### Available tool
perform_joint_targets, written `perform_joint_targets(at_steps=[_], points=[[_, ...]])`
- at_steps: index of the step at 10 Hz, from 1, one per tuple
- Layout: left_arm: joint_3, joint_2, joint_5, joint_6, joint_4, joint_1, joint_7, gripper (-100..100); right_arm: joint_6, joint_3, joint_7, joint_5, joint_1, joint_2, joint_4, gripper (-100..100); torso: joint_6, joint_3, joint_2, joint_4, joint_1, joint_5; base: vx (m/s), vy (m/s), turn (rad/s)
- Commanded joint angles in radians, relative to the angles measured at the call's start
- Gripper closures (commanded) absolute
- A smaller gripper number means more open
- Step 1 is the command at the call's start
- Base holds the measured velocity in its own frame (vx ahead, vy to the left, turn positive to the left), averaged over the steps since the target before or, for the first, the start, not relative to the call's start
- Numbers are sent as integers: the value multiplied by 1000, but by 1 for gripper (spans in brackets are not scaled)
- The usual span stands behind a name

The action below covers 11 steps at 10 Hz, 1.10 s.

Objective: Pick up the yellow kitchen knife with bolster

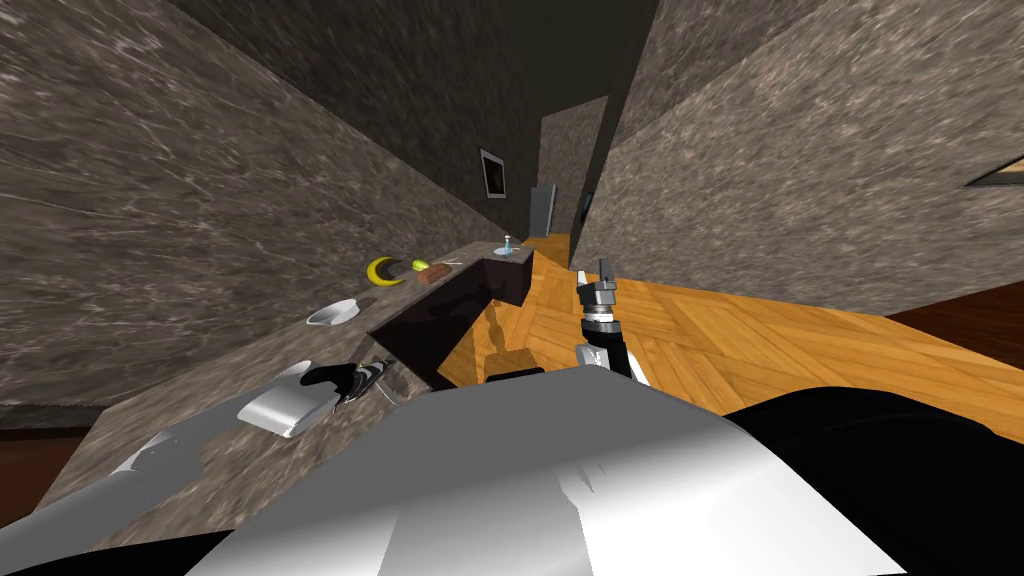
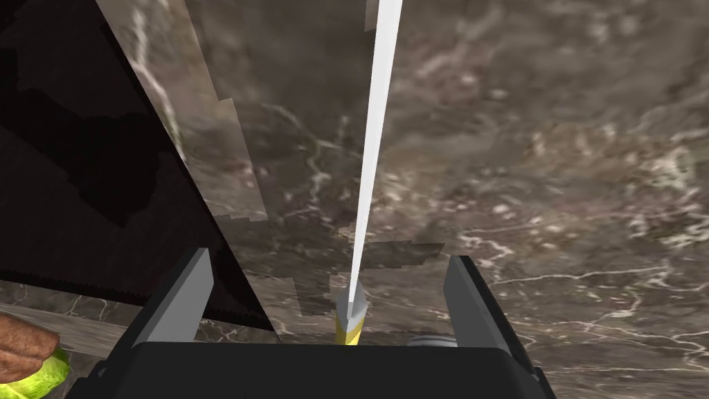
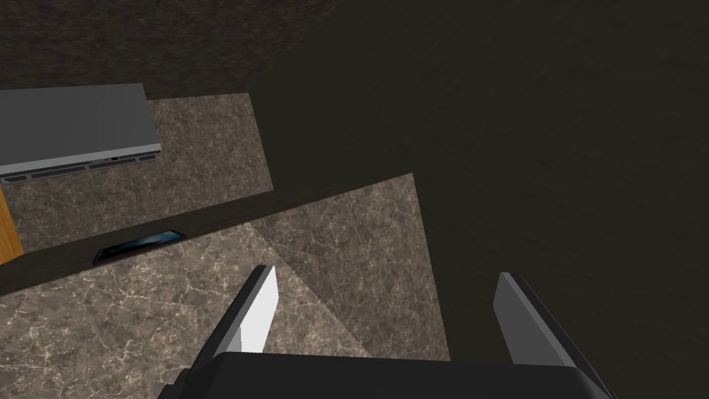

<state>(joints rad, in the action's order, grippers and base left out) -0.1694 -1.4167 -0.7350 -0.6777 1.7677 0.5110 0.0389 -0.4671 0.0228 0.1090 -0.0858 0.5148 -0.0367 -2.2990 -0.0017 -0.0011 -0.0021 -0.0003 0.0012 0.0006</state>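
Reaching over the counter [image 1: 290, 460], the left gripper [image 2: 329, 256] straddles the knife [image 2: 370, 173] (jaws apart).

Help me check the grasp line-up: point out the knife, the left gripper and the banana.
knife [image 2: 370, 159], left wrist view, on the middle of its white blade.
left gripper [image 2: 329, 258], left wrist view, midway between its open fingers' tips.
banana [image 1: 378, 273], head view, on the yellow curve's middle.

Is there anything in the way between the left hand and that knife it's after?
Nothing visible. The knife lies with its yellow handle between the open fingers of the left gripper. There is bare counter on the right side, and the white blade points away from the gripper.
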Motion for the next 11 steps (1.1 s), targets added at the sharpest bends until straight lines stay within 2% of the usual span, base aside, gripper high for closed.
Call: perform_joint_targets(at_steps=[1, 2, 6, 7, 8, 9, 10, 11], points=[[0, 0, 0, 0, 0, 0, 0, -100, 0, 0, 0, 0, 0, 0, 0, 0, 0, 0, 0, 0, 0, 0, 14, 11, -16], [-1, 2, 1, 1, -2, -1, 2, 100, 0, 0, 0, 0, 0, 0, 0, 0, 0, 0, 1, 0, -1, 0, 0, 0, 0], [-1, 1, 1, 1, -2, -1, 1, 100, 0, 0, 0, 0, 0, 0, 0, 0, 0, 1, 2, 0, -1, 0, 0, 1, 1], [-1, 1, 1, 1, -2, -1, 1, 0, 0, 0, 0, 0, 0, 0, 0, 0, 0, 1, 2, 0, -1, 0, 0, 0, 0], [9, -33, -23, -14, 26, -3, -5, 100, 0, 0, 0, 0, 0, 0, 0, 0, 0, 1, 2, 0, -1, 0, -27, -10, 116], [17, -52, -35, -23, 44, -1, -10, 100, 0, 0, 0, 0, 0, 0, 0, 0, -1, 2, 3, 1, -2, -1, -38, -22, 125], [9, -39, -29, -16, 29, -8, -3, 100, 0, 0, 0, 0, 0, 0, 0, 0, -1, 3, 4, 1, -3, -1, -16, -12, 21], [10, -40, -30, -19, 30, -8, -4, 0, 0, 0, 0, 0, 0, 0, 0, 0, 0, 2, 4, 1, -3, -1, 0, 0, 0]])
